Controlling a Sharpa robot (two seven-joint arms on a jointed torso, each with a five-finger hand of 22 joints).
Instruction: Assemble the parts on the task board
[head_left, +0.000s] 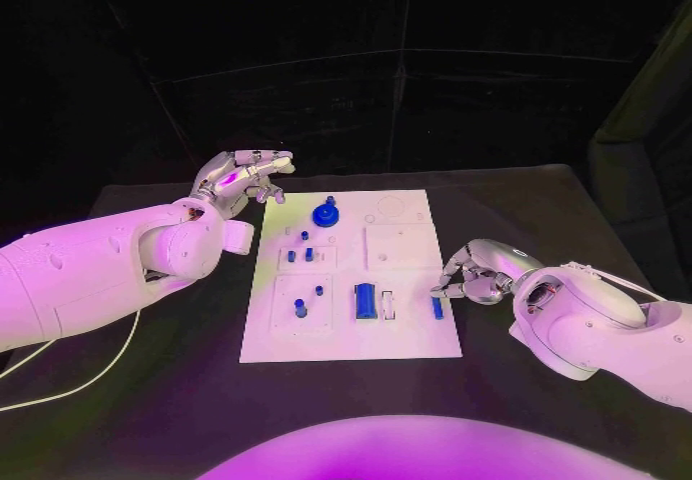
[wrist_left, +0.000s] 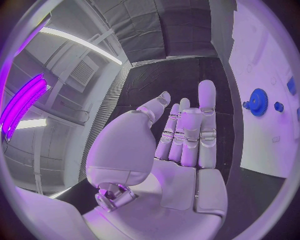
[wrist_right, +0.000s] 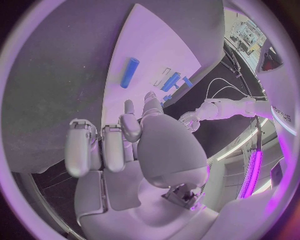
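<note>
A white task board (head_left: 410, 335) carrying blue parts (head_left: 366, 301) was seen; a blue gear (head_left: 326, 215) lay beyond the left hand's (head_left: 245, 178) silver fingers (wrist_left: 207, 107).

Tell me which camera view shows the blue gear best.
The left wrist view: the blue gear sits large there, its toothed rim plain against the task board. The head view shows the gear small, at the board's far end. In the right wrist view I cannot pick it out.

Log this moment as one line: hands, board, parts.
left hand: open, off board's far-left corner | right hand: fingers curled, empty, beside blue rod | board: gear lying flat at far end
</note>
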